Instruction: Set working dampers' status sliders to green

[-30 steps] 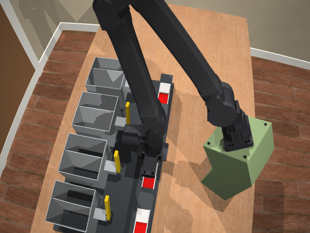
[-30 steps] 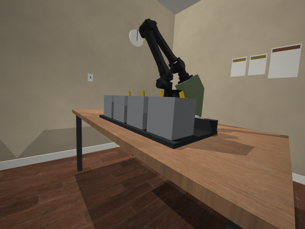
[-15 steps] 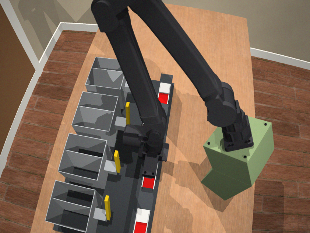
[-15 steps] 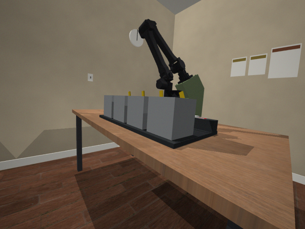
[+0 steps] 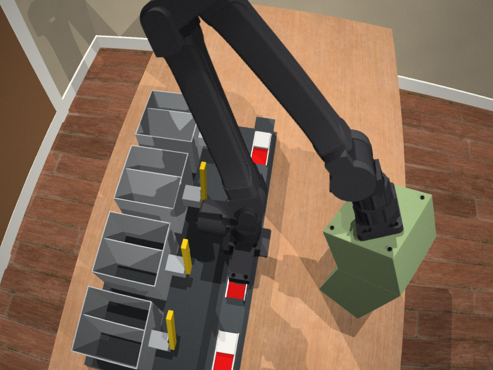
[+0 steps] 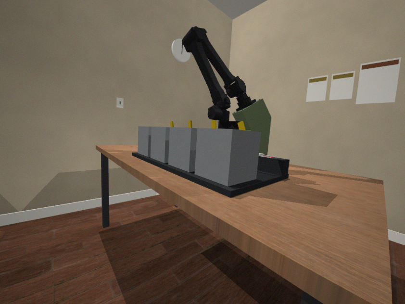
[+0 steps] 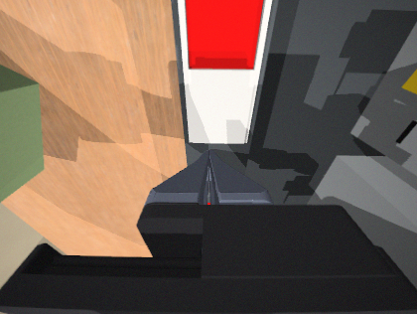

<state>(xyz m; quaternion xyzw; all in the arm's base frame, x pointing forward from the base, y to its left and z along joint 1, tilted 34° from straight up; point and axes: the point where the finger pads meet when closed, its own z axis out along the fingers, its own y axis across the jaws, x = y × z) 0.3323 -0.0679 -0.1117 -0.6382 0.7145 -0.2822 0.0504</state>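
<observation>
Looks narrow and framed in white, this slider (image 5: 236, 290) (image 7: 260, 94), with a bright red window and a plain white cover (image 7: 218, 106); lies third from the top among the sliders in the top view, on the dark tray (image 5: 195, 306) (image 6: 272, 170) carried by the desk (image 5: 324, 95) (image 6: 294, 209); sits before its grey damper (image 5: 161, 259), with a yellow lever (image 5: 186, 256) between.

Points its red end toward the bottom of the top view, its white end toward the arm's wrist; runs its long axis along the row of dampers, nearly upright in the wrist view.

Shows in the wrist view the white cover, hidden beneath the arm in the top view; shows there too the fingers, clenched together on nothing, just beside the cover's end, contact impossible to tell; reveals in the top view divided box interiors, but in the exterior view only plain grey outer walls.

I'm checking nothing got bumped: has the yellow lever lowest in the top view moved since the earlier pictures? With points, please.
No; the lever (image 5: 171, 330) stands just as before beside its grey damper (image 5: 144, 338).
</observation>
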